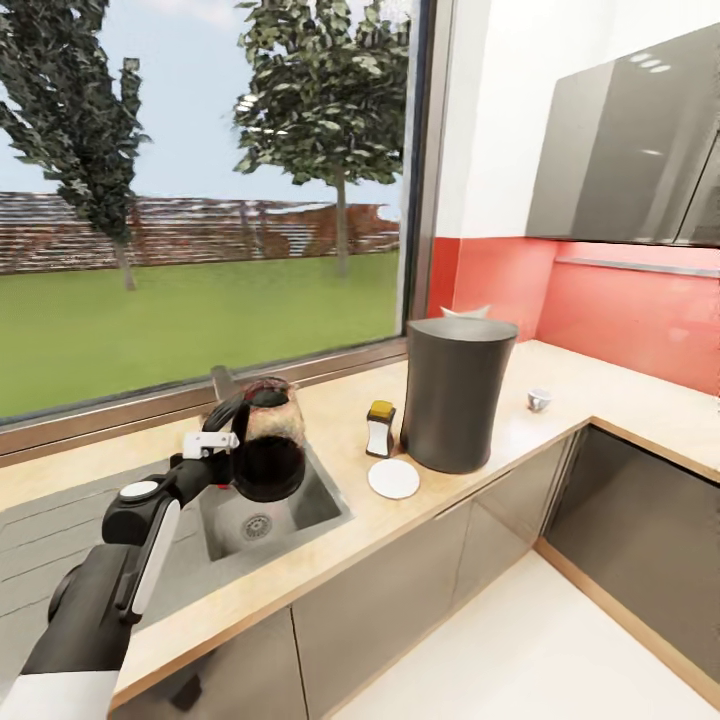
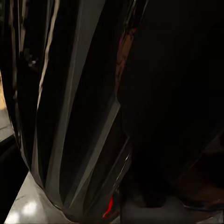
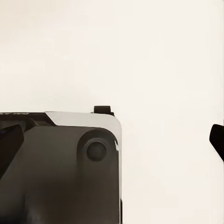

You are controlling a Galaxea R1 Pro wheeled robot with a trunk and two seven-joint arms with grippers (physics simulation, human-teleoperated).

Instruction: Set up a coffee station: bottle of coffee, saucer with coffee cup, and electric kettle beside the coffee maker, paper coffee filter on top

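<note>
Gripping the handle of the electric kettle (image 1: 268, 452), the left gripper (image 1: 222, 443) holds this dark glass jug above the stainless sink (image 1: 320, 515), which is set into the light wooden countertop (image 1: 560, 385) below the big window (image 1: 200, 190). Its jaws are closed around the kettle's black handle, and the kettle stands roughly upright in the air, its body over the basin near the drain. In the left wrist view the kettle (image 2: 93, 107) shows as glossy dark surfaces very close to the lens, though the frame is too dark to make out the fingers there. On the counter beside the sink stands the tall dark grey coffee maker (image 1: 455, 390), with what looks like the white paper coffee filter (image 1: 466, 311) peeking over its top. Just beside it is the small bottle of coffee (image 1: 380, 428) with a yellow cap, and the white saucer (image 1: 393, 478) lies flat in front of it. Farther along the counter, well apart, sits the small coffee cup (image 1: 539, 399). The right wrist view shows part of the robot's grey body (image 3: 60, 168) against a pale floor (image 3: 140, 56); whether that gripper is open or closed cannot be told.
</note>
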